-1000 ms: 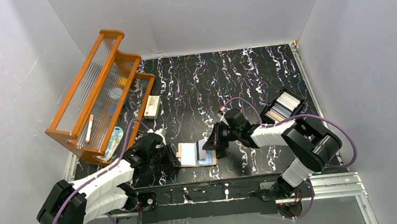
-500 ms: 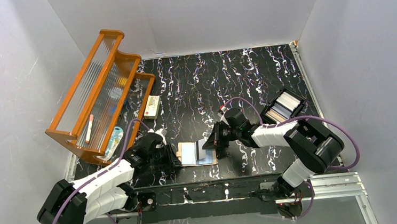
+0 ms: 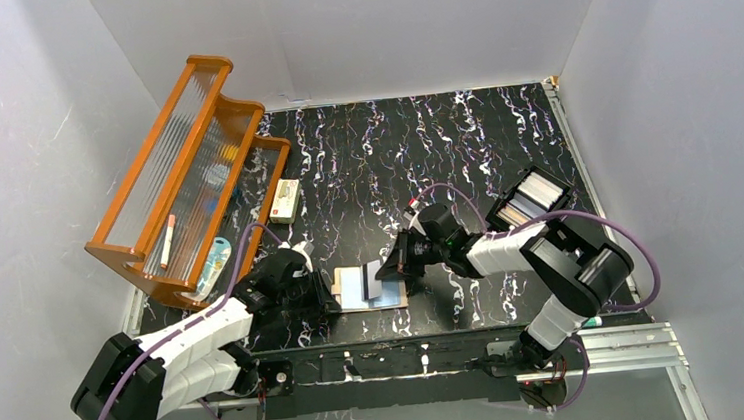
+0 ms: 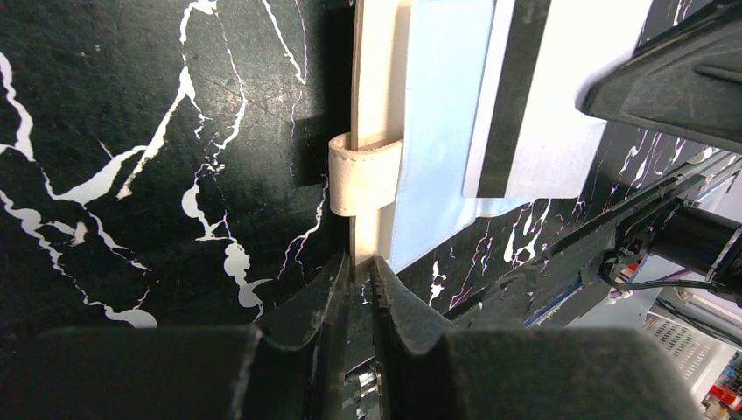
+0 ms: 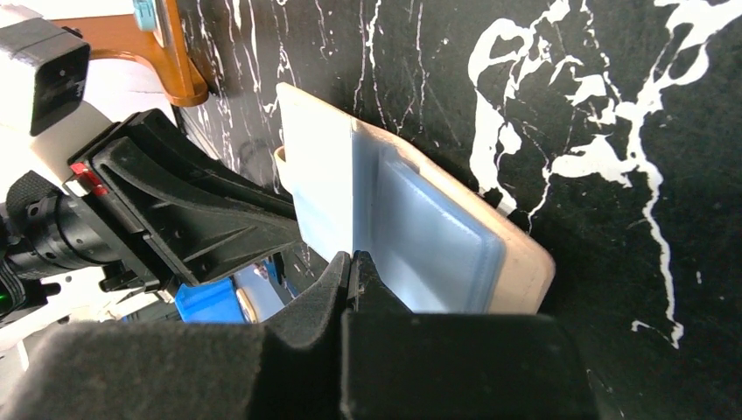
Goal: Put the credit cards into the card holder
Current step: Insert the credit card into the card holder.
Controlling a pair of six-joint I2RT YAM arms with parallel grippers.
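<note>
One card [image 4: 560, 87] is on its way and, as far as we can see, not yet in a pocket, so we judge the job barely begun. The card holder [image 5: 523, 262] lies open and face up on the surface [image 3: 393, 148], a little way off the near end of the orange rack [image 3: 178, 155]. The left gripper [image 4: 360, 267] sits between rack and holder, clenched on the holder's tan edge just short of the snap tab [image 4: 363, 175], which we take to be pinning it in place. The right gripper [image 5: 352, 262] comes in from the side of the holder farthest from the rack, clamped on one edge of the white card and holding it at a slant over the open pockets. Pale blue shows inside those pockets (a card already in, or only tinted plastic, we cannot tell). Well across the surface from the rack, a black tray [image 3: 542, 175] holds what look like more cards [image 3: 535, 194]. We therefore reckon most of the work is left: seat this card, then fetch the others.

Opened out, the holder has its long axis running away from the rack, with its tab edge turned toward the rack and its inner side up. The card's long axis lies crosswise to that, parallel with the tab edge, as its dark stripe shows in the left wrist view. Its striped face is turned up and toward the rack. Whether its lower edge already touches a pocket mouth is hidden from us.
</note>
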